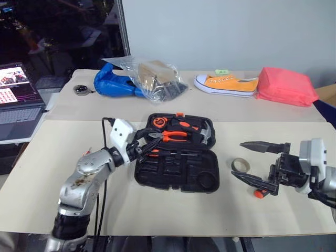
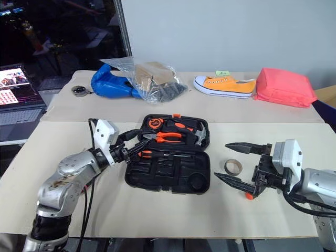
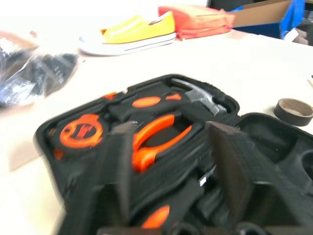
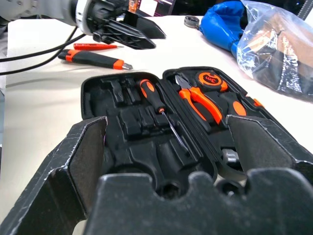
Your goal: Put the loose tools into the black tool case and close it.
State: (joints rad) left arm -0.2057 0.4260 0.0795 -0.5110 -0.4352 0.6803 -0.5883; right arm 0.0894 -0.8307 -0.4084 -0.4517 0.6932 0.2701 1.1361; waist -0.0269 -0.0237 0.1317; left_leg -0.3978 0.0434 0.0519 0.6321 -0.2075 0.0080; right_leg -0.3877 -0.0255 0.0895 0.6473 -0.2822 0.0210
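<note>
Screwdriver (image 4: 155, 102) lay seated in our open black tool case (image 1: 176, 167), both our grippers empty and spread wide, so we judged aligning the next tool's shaft with its recess mattered.

Beige bench (image 1: 157, 210), plain pale wall (image 1: 226, 31) behind; open laptop (image 1: 18, 94) left, dark area beyond it.

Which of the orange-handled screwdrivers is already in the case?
The screwdriver lying in the black tool case, beside the pliers. The red screwdriver and utility knife lie on the table.
</note>
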